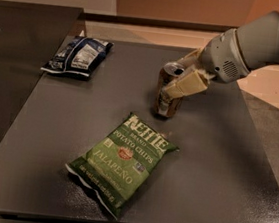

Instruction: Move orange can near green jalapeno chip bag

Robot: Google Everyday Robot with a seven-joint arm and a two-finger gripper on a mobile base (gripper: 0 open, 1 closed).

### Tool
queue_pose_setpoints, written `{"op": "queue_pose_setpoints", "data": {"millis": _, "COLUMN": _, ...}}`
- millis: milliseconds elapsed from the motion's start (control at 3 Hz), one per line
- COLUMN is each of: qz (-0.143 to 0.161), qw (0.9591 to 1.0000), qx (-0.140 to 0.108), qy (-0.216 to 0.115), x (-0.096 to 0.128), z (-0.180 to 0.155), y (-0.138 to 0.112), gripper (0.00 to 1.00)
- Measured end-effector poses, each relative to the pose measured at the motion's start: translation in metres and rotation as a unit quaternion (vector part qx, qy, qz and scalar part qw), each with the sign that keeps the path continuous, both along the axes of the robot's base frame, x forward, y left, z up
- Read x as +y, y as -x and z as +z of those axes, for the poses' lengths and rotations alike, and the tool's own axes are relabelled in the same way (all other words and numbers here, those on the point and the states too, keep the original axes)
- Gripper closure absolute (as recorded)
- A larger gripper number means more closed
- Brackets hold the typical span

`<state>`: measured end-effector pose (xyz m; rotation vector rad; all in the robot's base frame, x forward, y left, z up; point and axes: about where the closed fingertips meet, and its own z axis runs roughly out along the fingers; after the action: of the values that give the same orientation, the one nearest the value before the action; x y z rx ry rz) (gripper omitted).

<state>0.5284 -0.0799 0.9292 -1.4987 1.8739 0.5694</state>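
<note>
The orange can is held upright over the dark table, just above the top edge of the green jalapeno chip bag, which lies flat near the front middle. My gripper reaches in from the upper right and is shut on the can's upper part, with one pale finger across its front. Part of the can's front is hidden by the fingers.
A smaller dark blue and white bag lies flat at the table's back left. The arm crosses the back right corner. A second dark surface adjoins on the left. The table's front edge runs just below the green bag.
</note>
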Motion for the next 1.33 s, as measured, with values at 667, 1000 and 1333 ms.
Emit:
{"op": "queue_pose_setpoints", "data": {"millis": 667, "qz": 0.009, "qw": 0.9999, "qx": -0.005, "qy": 0.012, "x": 0.013, "z": -0.023, "y": 0.016, "gripper": 0.60}}
{"op": "queue_pose_setpoints", "data": {"millis": 1000, "qz": 0.010, "qw": 0.9999, "qx": -0.006, "qy": 0.012, "x": 0.015, "z": -0.022, "y": 0.017, "gripper": 0.36}}
{"op": "queue_pose_setpoints", "data": {"millis": 1333, "qz": 0.012, "qw": 0.9998, "qx": -0.006, "qy": 0.013, "x": 0.017, "z": -0.022, "y": 0.018, "gripper": 0.12}}
